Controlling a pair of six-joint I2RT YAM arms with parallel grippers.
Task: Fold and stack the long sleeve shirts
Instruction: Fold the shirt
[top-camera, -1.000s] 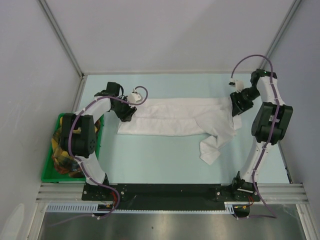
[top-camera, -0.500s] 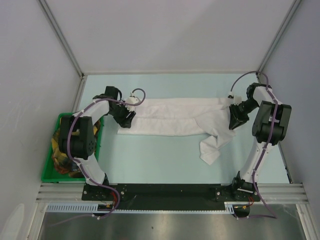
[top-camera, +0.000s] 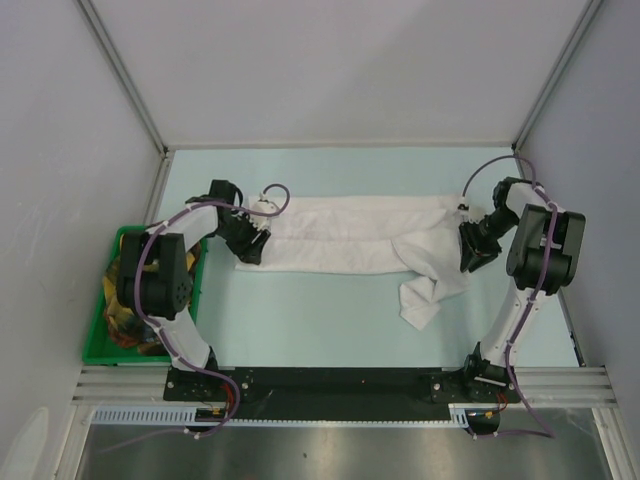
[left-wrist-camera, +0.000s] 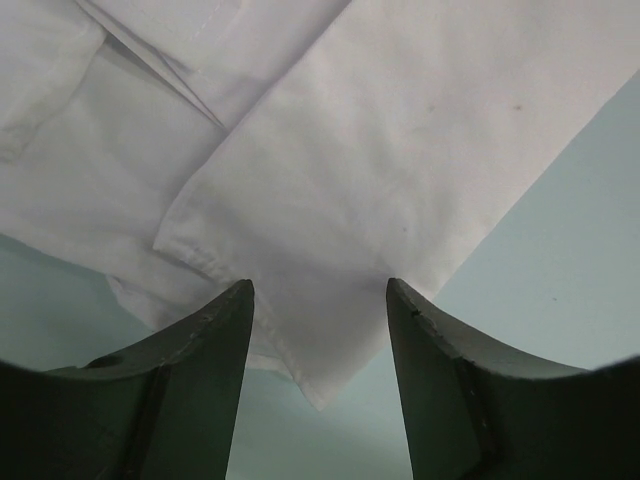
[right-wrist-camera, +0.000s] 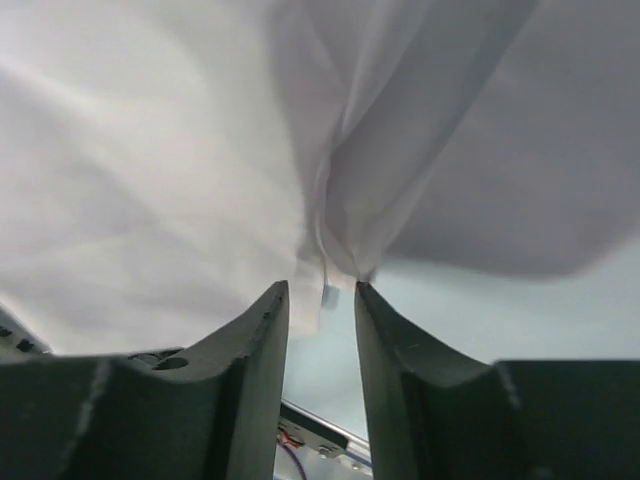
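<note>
I find the long sleeve shirt (top-camera: 345, 245) lying as a long white band across the middle of the table (top-camera: 300, 320), one sleeve trailing toward the near edge (right side). The left gripper (left-wrist-camera: 320, 292) sits at the band's left end, fingers spread, with a cloth corner flat between them. The right gripper (right-wrist-camera: 322, 290), at the right end, is open over the edge of the shirt.

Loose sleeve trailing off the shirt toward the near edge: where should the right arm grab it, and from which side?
Probably pinch the sleeve at its free end, coming from above on the near side. That end lies crumpled on bare table, clear of the shirt body, so a pinch catches only it; higher up it merges into the folded layers.
</note>
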